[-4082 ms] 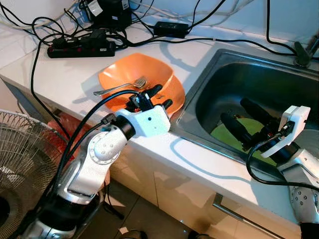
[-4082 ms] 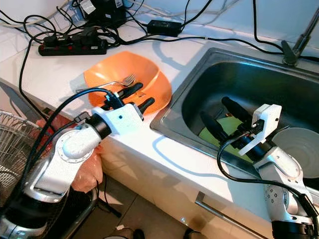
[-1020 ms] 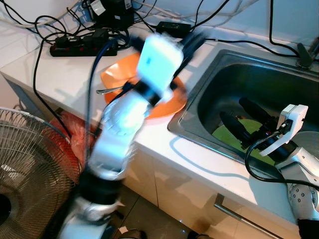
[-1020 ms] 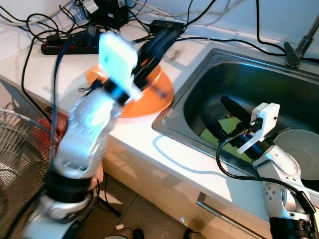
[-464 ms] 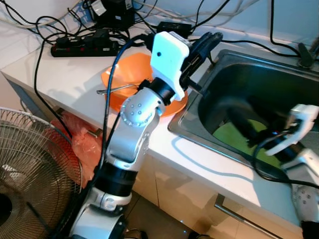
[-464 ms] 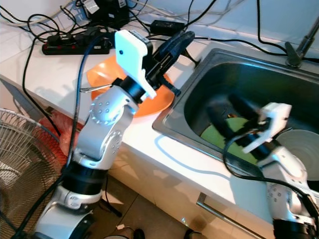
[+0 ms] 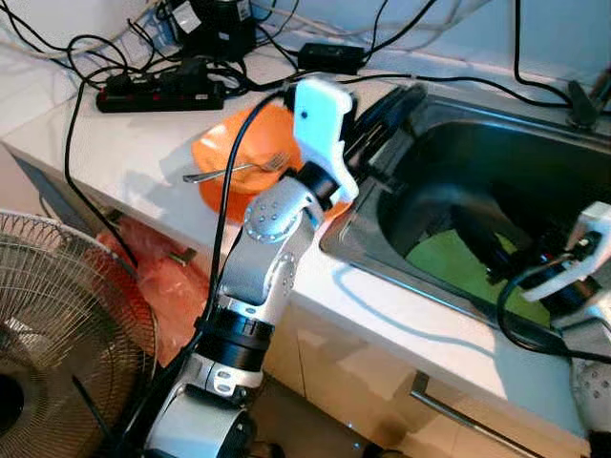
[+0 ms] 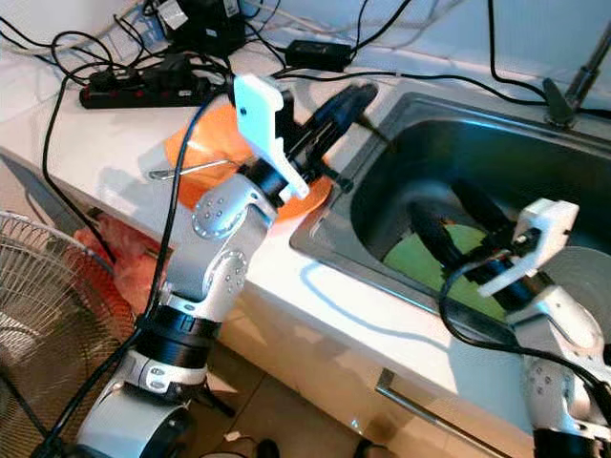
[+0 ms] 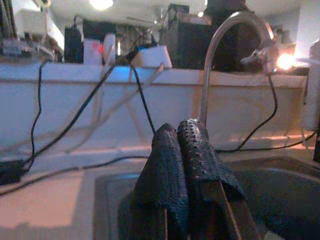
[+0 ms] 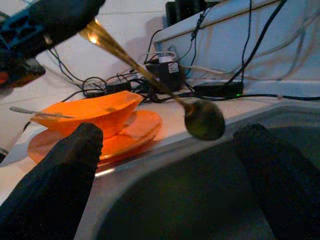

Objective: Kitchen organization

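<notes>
White counter [image 7: 143, 143] runs along the wall, steel sink [image 7: 496, 181] set into its right part; floor fan [image 7: 57, 324] stands below the counter's left front edge, orange plastic bag [image 7: 158, 286] just beside it under the counter; green mat [image 7: 449, 262] lies on the sink floor, a pale bowl [image 8: 587, 277] at the sink's right edge partly behind the right arm; orange bowl [image 7: 234, 157] sits on an orange plate [image 10: 125, 132] near the counter's front edge, just left of the sink rim; a fork [image 7: 229, 170] rests across the bowl, handle sticking out toward the left; black power strip [image 7: 158, 93] and tangled cables lie at the counter's back left corner, a black adapter [image 7: 329, 54] further along the back edge; faucet [image 9: 220, 55] rises at the back of the sink; left gripper [image 8: 348, 100] is raised over the sink's left rim, fingers pressed together and clamped on a spoon [image 10: 202, 117]; spoon slants down from it, its bowl hanging over the sink's left rim; right gripper [image 8: 458, 224] is low inside the sink above the green mat, fingers [image 10: 55, 185] spread wide apart and holding nothing.
</notes>
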Robot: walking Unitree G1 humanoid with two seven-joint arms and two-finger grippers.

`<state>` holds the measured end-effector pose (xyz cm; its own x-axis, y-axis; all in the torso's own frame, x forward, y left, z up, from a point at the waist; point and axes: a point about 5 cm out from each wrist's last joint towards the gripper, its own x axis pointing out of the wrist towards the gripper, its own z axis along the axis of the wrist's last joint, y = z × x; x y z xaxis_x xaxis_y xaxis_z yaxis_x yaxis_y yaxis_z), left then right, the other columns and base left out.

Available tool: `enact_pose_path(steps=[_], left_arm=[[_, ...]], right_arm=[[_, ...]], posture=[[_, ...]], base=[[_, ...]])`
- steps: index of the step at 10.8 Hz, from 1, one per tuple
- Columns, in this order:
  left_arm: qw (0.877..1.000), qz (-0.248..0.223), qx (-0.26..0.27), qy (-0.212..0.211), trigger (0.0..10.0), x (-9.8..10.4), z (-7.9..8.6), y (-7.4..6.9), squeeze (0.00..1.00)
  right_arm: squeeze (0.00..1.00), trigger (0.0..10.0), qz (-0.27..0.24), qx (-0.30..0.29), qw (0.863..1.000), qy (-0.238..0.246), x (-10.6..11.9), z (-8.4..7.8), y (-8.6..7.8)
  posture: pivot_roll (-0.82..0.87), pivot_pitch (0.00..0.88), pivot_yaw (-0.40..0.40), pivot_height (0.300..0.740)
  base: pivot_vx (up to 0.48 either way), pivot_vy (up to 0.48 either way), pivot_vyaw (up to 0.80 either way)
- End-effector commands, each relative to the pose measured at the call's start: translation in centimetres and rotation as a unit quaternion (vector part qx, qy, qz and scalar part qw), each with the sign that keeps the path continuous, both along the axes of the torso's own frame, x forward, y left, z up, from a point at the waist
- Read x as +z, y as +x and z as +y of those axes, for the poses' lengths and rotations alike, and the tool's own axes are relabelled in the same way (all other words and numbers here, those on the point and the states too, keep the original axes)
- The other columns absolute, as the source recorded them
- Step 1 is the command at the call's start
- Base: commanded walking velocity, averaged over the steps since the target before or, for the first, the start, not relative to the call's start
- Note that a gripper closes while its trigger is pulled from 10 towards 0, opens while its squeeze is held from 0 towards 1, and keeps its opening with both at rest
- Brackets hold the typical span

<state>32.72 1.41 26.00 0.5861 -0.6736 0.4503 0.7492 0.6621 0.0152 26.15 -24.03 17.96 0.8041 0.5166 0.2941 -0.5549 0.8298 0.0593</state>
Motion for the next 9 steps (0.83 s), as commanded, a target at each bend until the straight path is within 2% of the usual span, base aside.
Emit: enact_pose_path(steps=[1, 6, 9], left_arm=[[0.999, -0.008, -0.025, -0.021, 10.0, 1.0, -1.2, -0.2, 0.00], [0.996, 0.065, -0.048, -0.034, 10.0, -1.5, -2.7, 0.9, 0.00], [0.994, 0.071, -0.072, -0.028, 10.0, -1.9, -3.9, 0.7, 0.00]], right_arm=[[0.00, 10.0, -0.015, -0.002, 1.000, 0.000, 0.7, -0.2, -0.3], [0.00, 10.0, -0.017, -0.017, 1.000, 0.001, 1.0, -0.9, -1.3], [0.00, 10.0, -0.016, -0.019, 1.000, 0.002, 1.0, -0.9, -1.8]], posture=[[-0.05, 0.107, 0.093, 0.740], [-0.07, 0.125, 0.101, 0.740], [-0.09, 0.133, 0.112, 0.740]], base=[[0.000, 0.000, 0.00], [0.000, 0.000, 0.00], [0.000, 0.000, 0.00]])
